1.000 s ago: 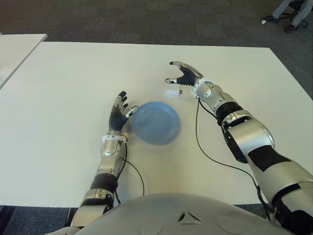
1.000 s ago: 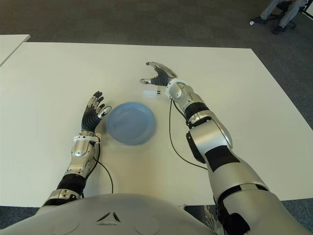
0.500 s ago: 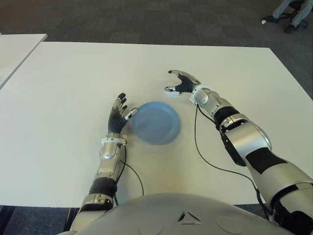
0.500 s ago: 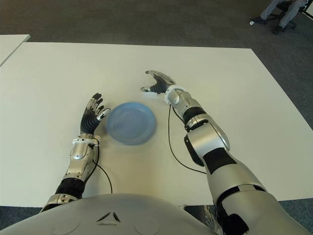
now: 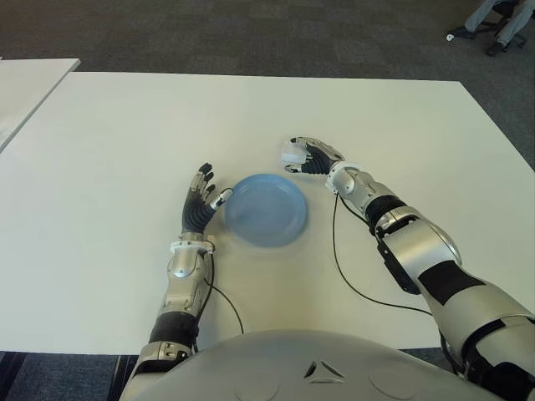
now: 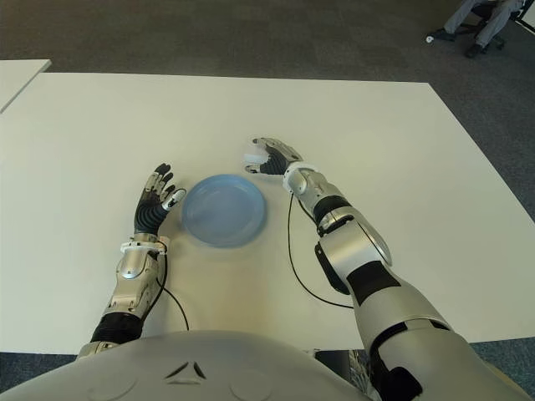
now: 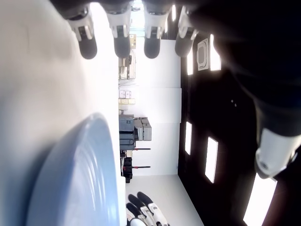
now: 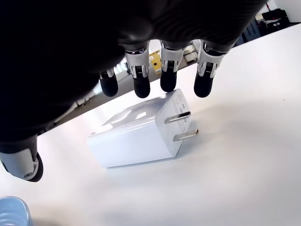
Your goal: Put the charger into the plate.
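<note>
Right robot hand (image 5: 311, 155) is arching over the charger (image 8: 141, 134), fingers spread, not yet clamping. Charger is lying on the counter (image 5: 125, 134), just beyond the plate (image 5: 265, 209). Left robot hand (image 5: 201, 200) is idling beside the plate's left edge, fingers extended, holding nothing.

right hand (image 5: 311, 156) fingers spread palm-down, left hand (image 5: 201, 200) spread

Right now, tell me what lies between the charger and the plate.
Nothing: only bare table separates the charger, under the right hand, from the plate; both eye views show it.
</note>
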Tool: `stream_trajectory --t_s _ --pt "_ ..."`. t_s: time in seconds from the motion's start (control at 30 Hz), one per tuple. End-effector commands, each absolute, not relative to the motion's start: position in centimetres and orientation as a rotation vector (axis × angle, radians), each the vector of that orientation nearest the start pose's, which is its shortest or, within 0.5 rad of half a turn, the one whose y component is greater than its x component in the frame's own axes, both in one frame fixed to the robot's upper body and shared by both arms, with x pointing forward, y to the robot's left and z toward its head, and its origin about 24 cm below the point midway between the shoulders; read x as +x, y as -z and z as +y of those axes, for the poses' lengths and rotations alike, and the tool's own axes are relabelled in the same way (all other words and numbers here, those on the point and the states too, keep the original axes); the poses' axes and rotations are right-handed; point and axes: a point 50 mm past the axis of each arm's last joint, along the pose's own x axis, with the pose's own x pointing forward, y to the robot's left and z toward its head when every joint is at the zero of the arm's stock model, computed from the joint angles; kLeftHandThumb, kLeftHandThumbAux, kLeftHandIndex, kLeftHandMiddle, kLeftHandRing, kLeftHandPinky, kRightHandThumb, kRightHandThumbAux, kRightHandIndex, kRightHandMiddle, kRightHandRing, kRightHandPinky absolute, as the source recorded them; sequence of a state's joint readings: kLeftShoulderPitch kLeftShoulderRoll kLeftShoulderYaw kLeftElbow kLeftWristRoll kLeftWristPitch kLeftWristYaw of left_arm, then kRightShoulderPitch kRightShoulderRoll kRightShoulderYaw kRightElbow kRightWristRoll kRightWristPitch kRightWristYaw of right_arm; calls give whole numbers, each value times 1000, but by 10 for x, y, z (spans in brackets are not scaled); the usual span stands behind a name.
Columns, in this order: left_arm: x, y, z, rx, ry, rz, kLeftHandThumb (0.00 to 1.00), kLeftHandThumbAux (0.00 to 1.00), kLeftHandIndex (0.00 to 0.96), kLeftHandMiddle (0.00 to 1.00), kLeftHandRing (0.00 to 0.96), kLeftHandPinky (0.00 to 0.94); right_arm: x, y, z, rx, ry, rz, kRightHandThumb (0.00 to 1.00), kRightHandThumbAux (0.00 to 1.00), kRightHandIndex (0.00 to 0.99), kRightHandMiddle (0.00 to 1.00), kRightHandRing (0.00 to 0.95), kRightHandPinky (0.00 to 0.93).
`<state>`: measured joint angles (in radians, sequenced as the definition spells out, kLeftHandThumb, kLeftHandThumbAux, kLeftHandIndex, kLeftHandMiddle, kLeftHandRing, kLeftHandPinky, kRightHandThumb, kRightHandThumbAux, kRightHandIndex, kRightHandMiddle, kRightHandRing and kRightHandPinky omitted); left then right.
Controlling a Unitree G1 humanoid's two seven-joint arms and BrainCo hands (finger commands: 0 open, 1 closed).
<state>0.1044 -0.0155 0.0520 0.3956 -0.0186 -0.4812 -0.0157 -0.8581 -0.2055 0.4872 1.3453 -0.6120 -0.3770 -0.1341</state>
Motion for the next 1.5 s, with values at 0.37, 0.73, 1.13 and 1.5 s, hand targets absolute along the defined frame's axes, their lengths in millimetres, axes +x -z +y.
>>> stream_trajectory --t_s 0.37,0.73,1.13,1.5 --pt "197 32 164 -38 -56 74 0 548 0 76 70 80 345 4 -132 -1205 -533 155 251 558 0 0 2 50" --pt "199 31 165 -47 -44 76 0 545 2 84 77 85 342 8 -142 -1286 -557 161 53 700 0 43 61 120" --pt "200 32 166 -54 -43 78 0 546 7 94 84 81 342 2 -161 -1474 -665 96 0 728 0 122 168 236" --pt "202 35 166 -56 -44 84 0 544 12 96 84 86 341 -8 -188 -1738 -816 24 0 753 4 243 276 262"
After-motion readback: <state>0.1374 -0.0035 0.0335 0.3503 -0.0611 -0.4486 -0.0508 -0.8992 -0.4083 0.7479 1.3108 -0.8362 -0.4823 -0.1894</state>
